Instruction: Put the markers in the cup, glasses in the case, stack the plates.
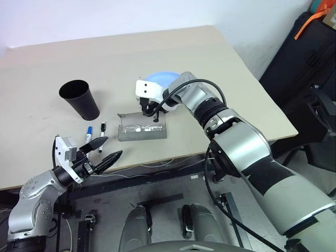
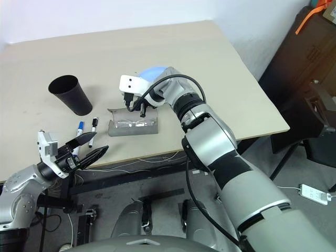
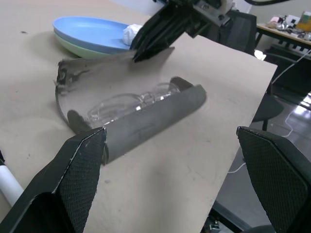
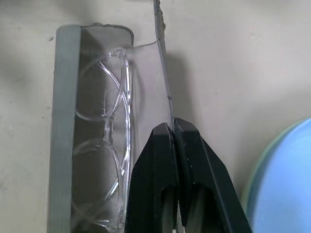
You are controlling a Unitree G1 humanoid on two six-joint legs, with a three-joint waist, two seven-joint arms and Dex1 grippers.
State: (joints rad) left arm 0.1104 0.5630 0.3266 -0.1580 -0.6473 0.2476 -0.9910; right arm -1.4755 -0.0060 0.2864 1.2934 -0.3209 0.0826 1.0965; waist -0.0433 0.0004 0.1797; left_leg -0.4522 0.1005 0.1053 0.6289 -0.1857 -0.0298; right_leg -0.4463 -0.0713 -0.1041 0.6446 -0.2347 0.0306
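Right fingers [image 4: 173, 130] pressed together, pinching the raised lid edge of the case [image 1: 142, 128]. Glasses [image 3: 131, 101] lie inside, long axis along the case. Left fingers [image 1: 103, 149] spread, idle; markers [image 1: 95, 136] lie at their 12 o'clock on the worktop [image 1: 210, 68], left arm nearer.

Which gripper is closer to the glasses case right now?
Right. The right gripper is at the case, its shut fingers pinching the raised lid edge. The left gripper hangs open off the table's near edge, beside the markers.

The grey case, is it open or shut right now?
Open. The case has its lid raised, pinched at the edge by the right tool, and the glasses lie inside.
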